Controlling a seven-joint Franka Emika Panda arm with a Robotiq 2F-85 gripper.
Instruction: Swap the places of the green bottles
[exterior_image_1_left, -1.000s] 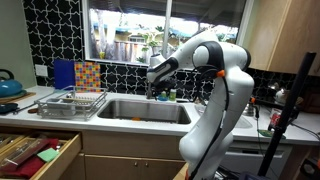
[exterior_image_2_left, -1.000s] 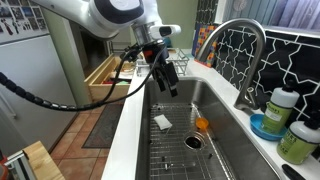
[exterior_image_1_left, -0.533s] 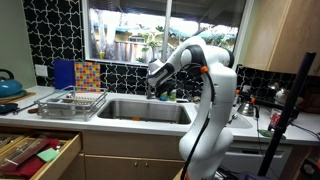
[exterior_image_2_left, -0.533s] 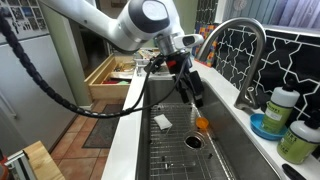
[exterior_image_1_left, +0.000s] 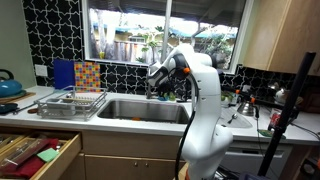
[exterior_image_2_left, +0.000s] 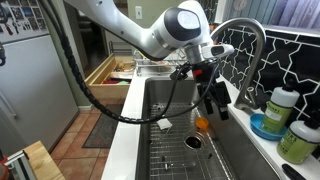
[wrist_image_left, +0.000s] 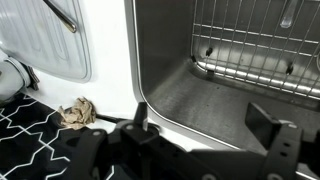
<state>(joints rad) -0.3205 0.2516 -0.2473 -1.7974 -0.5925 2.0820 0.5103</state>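
- In an exterior view, my arm (exterior_image_1_left: 203, 85) arches over the sink (exterior_image_1_left: 140, 110), with the gripper (exterior_image_1_left: 153, 90) pointing down.
- In an exterior view, the gripper (exterior_image_2_left: 217, 106) hangs by the faucet (exterior_image_2_left: 245, 45). The green bottles (exterior_image_2_left: 281, 112) stand on the counter, apart from it.
- Wrist view: fingers (wrist_image_left: 140, 125) spread wide, holding nothing.

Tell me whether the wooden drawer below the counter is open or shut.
Open. In both exterior views the drawer stands pulled out from the cabinet front, its contents exposed from above.

tool (exterior_image_2_left: 216, 101) swung across sink (exterior_image_2_left: 152, 100), now nearer faucet (exterior_image_2_left: 257, 60)
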